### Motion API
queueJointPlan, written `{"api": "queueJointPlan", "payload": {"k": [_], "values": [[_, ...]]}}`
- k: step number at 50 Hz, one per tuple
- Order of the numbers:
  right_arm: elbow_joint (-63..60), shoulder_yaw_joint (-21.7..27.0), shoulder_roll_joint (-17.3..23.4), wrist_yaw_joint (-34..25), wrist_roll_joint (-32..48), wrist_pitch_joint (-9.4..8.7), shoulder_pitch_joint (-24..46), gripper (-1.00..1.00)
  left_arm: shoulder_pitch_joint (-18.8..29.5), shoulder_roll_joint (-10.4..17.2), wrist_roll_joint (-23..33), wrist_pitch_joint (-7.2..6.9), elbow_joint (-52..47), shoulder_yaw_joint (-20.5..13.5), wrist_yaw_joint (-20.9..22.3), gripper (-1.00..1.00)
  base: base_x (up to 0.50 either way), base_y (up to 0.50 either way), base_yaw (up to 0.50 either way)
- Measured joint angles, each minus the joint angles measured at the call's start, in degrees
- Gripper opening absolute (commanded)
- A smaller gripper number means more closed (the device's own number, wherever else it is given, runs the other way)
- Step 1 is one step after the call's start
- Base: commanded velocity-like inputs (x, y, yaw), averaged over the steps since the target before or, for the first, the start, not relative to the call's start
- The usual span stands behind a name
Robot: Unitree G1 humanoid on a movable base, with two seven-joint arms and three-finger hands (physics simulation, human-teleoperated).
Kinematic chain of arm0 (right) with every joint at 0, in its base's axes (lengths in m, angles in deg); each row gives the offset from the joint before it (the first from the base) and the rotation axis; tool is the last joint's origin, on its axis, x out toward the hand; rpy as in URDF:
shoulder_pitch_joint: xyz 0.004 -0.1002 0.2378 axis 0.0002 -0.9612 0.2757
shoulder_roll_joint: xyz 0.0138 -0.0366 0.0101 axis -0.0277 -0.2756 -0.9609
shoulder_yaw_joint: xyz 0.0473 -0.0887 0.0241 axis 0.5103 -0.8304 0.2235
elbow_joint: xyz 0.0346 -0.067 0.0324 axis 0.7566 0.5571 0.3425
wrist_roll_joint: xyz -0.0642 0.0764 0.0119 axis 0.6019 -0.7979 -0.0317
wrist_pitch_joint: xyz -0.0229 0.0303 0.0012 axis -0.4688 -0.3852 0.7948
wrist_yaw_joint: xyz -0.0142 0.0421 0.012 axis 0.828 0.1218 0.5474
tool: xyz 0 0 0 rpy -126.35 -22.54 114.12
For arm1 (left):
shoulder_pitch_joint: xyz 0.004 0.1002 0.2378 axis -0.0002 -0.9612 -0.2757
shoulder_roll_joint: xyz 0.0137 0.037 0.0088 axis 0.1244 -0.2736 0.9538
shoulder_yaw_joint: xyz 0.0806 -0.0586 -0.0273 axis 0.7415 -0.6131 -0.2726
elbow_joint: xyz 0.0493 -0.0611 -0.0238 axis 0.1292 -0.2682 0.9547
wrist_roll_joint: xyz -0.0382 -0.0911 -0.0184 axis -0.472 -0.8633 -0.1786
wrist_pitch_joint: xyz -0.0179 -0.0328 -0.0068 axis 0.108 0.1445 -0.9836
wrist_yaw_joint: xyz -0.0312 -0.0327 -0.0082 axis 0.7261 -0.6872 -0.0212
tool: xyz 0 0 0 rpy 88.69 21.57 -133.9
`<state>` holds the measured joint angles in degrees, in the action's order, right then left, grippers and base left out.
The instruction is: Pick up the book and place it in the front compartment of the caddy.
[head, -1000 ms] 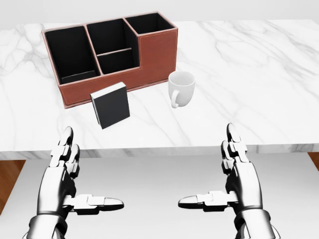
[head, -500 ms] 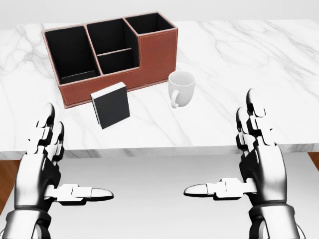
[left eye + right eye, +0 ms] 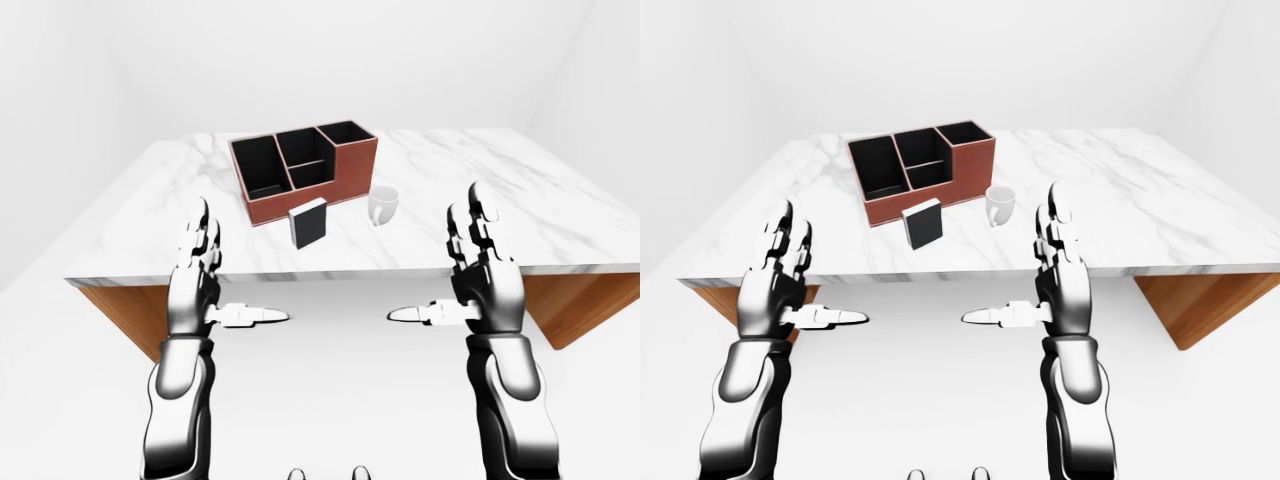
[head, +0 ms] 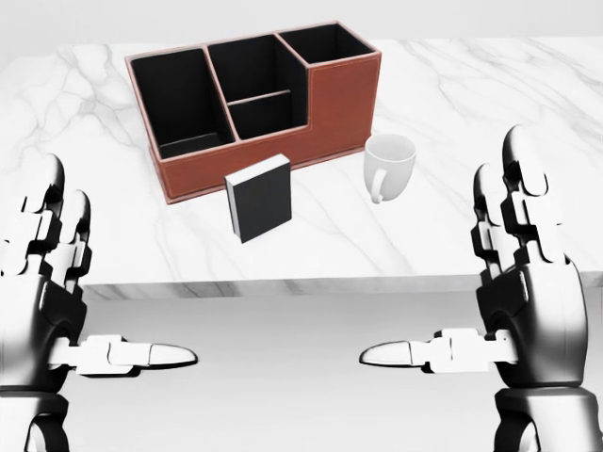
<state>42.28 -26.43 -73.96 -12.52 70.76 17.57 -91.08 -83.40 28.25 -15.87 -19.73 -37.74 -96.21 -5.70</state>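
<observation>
We record one white marble-patterned table [image 4: 490, 85] carrying three items. One small black book with a white page edge [image 4: 260, 198] stands upright, just below one reddish-brown leather caddy with black-lined compartments [image 4: 330, 99] in the head view, apart from it. We count four compartments in the caddy. One white ceramic mug [image 4: 389, 165] stands right of the book. Our two hands hover at the near table edge, empty: left hand [image 4: 42, 301] and right hand [image 4: 528, 301], each with fingers straight and spread, thumb pointing inward.
</observation>
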Motion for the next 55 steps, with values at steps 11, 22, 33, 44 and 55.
{"api": "queueJointPlan", "payload": {"k": [11, 22, 33, 44, 55], "values": [[-0.97, -0.11, -0.13, -0.18, 0.11, 0.0, -0.23, 1.0, -0.21, 0.03, 0.08, 0.0, -1.33, -0.04, 0.2, 1.0, 0.0, 0.5, 0.0], [-1.02, -0.64, -0.43, -0.16, 0.53, 0.0, -0.32, 1.0, -0.36, 0.15, 0.22, 0.0, -1.77, -0.11, 0.24, 1.0, 0.0, 0.26, 0.0], [-0.34, -0.6, -0.37, 0.46, 0.91, 0.0, 0.0, 1.0, -0.49, -0.02, 0.25, 0.0, -1.87, 0.07, 0.35, 1.0, 0.0, 0.0, 0.0], [-1.38, -0.55, -0.4, 0.18, 0.01, 0.0, -0.29, 1.0, -0.64, -0.07, 0.24, 0.0, -1.7, 0.13, 0.41, 1.0, 0.28, 0.0, 0.0], [-2.23, -0.66, -0.37, -0.05, -0.49, 0.0, -0.4, 1.0, -0.54, -0.09, 0.06, 0.0, -2.02, 0.04, 0.45, 1.0, 0.5, 0.0, 0.0]]}}
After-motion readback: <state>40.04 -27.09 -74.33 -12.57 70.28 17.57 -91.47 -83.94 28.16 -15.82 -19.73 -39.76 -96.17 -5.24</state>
